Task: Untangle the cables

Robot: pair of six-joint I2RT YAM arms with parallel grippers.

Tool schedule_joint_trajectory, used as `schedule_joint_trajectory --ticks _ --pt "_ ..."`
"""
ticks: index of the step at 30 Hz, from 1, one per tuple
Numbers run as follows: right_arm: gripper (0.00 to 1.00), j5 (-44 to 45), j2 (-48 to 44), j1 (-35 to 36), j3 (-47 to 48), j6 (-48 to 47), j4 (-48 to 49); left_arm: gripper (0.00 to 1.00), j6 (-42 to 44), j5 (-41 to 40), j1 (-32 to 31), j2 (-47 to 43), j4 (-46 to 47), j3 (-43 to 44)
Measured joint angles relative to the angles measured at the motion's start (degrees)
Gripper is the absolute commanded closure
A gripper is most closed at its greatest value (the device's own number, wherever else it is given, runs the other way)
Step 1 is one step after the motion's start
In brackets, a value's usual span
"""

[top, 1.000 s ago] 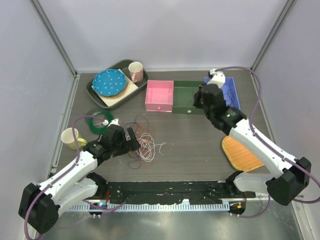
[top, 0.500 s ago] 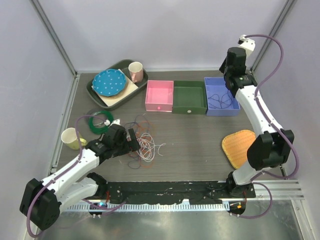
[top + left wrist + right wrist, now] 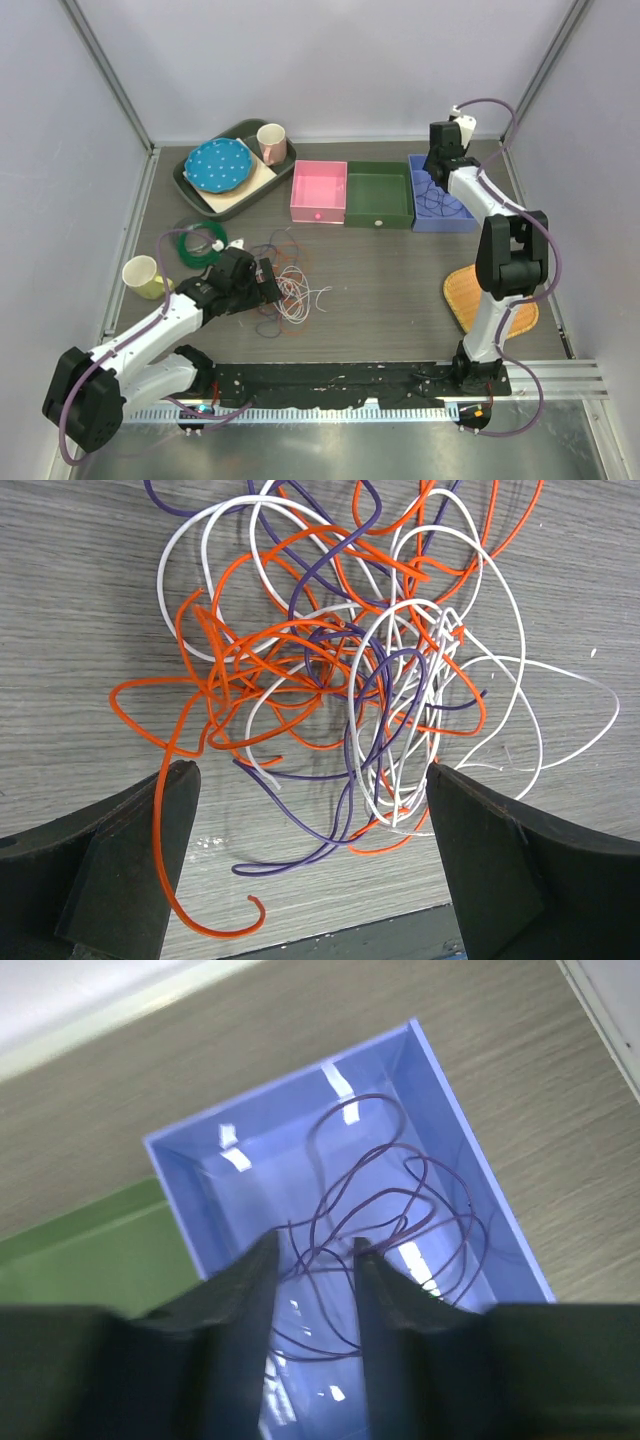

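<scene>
The cables (image 3: 290,288) lie as a loose tangle of orange, white and purple loops on the table. In the left wrist view the tangle (image 3: 350,670) spreads just ahead of my left gripper (image 3: 310,865). Its fingers (image 3: 130,860) stand wide apart and hold nothing. A green cable coil (image 3: 195,243) lies just behind that arm. A separate purple cable (image 3: 400,1195) rests inside the blue box (image 3: 178,1188). My right gripper (image 3: 315,1245) hovers over it with its jaws parted a little. In the top view the right gripper (image 3: 440,168) is at the blue box's (image 3: 428,222) far end.
A pink box (image 3: 318,190) and a green box (image 3: 378,195) stand left of the blue one. A tray (image 3: 190,185) at the back left carries a blue plate (image 3: 217,165) and a pink cup (image 3: 271,143). A yellow cup (image 3: 142,275) stands at the left, an orange mat (image 3: 462,295) at the right.
The right arm swung back from over the green box, rose to the rear corner, then came down over the blue box. Its jaws parted. The left arm barely moved.
</scene>
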Motion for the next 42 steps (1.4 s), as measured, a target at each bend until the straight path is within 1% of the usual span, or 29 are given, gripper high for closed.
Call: schedule_joint_trajectory --ticks 4,5,9,11,13,15,18,20,22,24,25,27,29,32,35,39,42 --pt "0.15 0.35 1.22 0.0 -1.36 0.39 -0.79 0.0 0.15 0.13 0.0 0.68 0.24 0.0" --pt "0.06 0.31 1.11 0.0 -1.36 0.57 -0.74 0.0 0.17 0.42 0.0 0.68 0.31 0.0" --pt "0.04 -2.95 -2.12 0.0 -2.75 1.9 1.2 0.0 0.5 1.38 -0.02 0.68 1.42 0.0" --pt "0.04 -7.54 -5.79 -0.07 -5.14 3.48 2.93 0.0 0.87 1.81 0.0 0.68 1.62 0.0" --pt "0.04 -14.4 -10.62 -0.2 -8.11 4.92 6.19 0.0 1.07 2.62 0.0 0.68 1.9 0.0" --pt "0.04 -21.84 -15.72 -0.26 -11.76 6.88 11.67 0.0 1.11 3.08 -0.02 0.63 2.14 0.0" --pt "0.03 -30.03 -23.19 0.44 -18.08 10.69 20.5 0.0 1.11 3.3 -0.02 0.22 2.43 0.0" --pt "0.03 -32.02 -26.91 2.19 -20.57 11.28 22.38 0.0 1.07 3.28 -0.02 -0.28 2.43 -0.02" --pt "0.03 -30.97 -30.01 7.74 -22.58 9.29 22.38 0.0 1.03 3.04 0.0 -0.87 2.38 -0.02" --pt "0.03 -30.16 -32.35 15.87 -24.96 7.04 22.1 0.0 0.85 2.01 0.0 -1.73 2.14 -0.02" --pt "0.03 -29.33 -33.88 21.79 -27.28 5.75 22.18 0.0 0.55 0.83 0.0 -2.45 1.81 -0.02" --pt "0.03 -28.59 -36.46 30.67 -32.54 4.17 22.34 0.0 -0.52 -1.75 0.09 -4.59 0.28 -0.02" --pt "0.04 -27.1 -38.71 36.54 -37.9 3.74 22.82 0.0 -1.09 -3.58 0.35 -6.67 -0.81 -0.02" --pt "0.06 -24.85 -40.11 42.8 -44.76 3.58 23.91 0.0 -2.29 -6.05 0.74 -10.36 -2.25 -0.02" --pt "0.07 -23.69 -38.42 48.5 -47.87 3.17 25.11 0.0 -3.23 -7.82 1.03 -12.83 -3.17 -0.07" --pt "0.07 -20.22 -33.51 53.51 -47.5 4.15 25.75 0.0 -3.58 -8.57 1.11 -13.73 -3.54 -0.72" --pt "0.08 -13.4 -27.71 53.81 -43.52 7.96 21.4 0.0 -3.56 -8.22 1.11 -13.07 -3.54 -1.14"
